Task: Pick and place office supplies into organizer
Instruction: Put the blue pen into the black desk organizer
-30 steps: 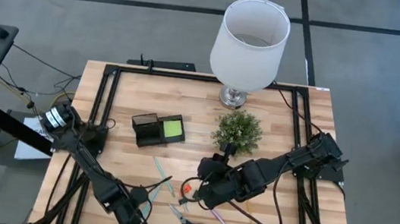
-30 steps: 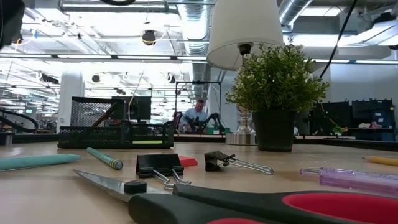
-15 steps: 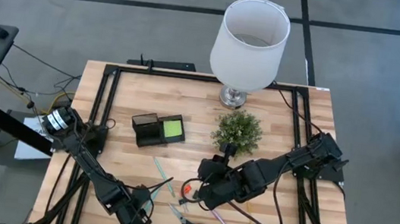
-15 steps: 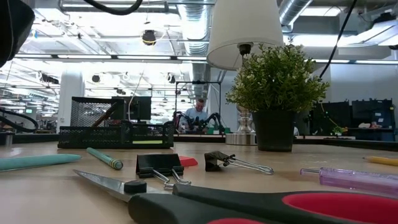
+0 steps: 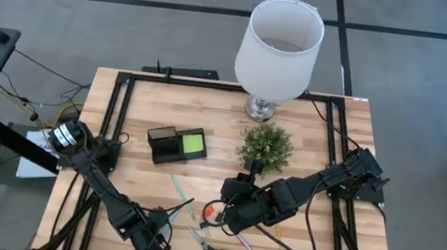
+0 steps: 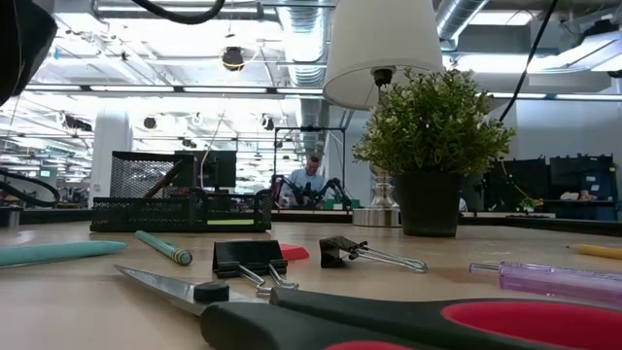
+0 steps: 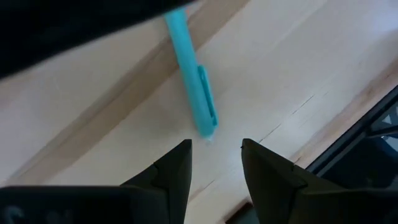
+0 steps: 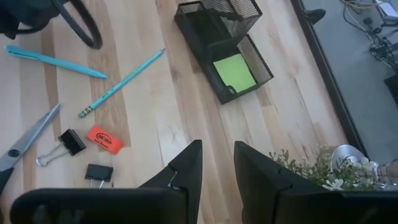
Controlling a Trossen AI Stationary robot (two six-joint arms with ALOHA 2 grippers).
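My left gripper [image 7: 216,152] is open and hovers low near the table's near edge [image 5: 157,236]. The tip of a teal pen [image 7: 193,81] lies on the wood just ahead of its fingers, untouched. My right gripper [image 8: 216,158] is open above the table's middle [image 5: 217,214]. Below it lie a teal pencil [image 8: 121,74], an orange eraser [image 8: 104,139], two black clips [image 8: 71,142] and the red-handled scissors [image 6: 389,321]. The black organizer [image 8: 224,43] holds the lime-green sticky pad [image 8: 235,73] in its low tray. A pink pen [image 6: 554,280] and a yellow pencil [image 6: 595,251] lie toward the right.
The potted plant [image 5: 265,145] stands just beyond my right gripper, and the white-shaded lamp [image 5: 280,42] stands behind it at the far edge. A black frame rail [image 5: 113,120] runs along the table's sides. Bare wood [image 5: 135,187] lies between the organizer and my left arm.
My left gripper has crept a little toward the table's right, closer to the teal pen. Nothing on the table has moved.
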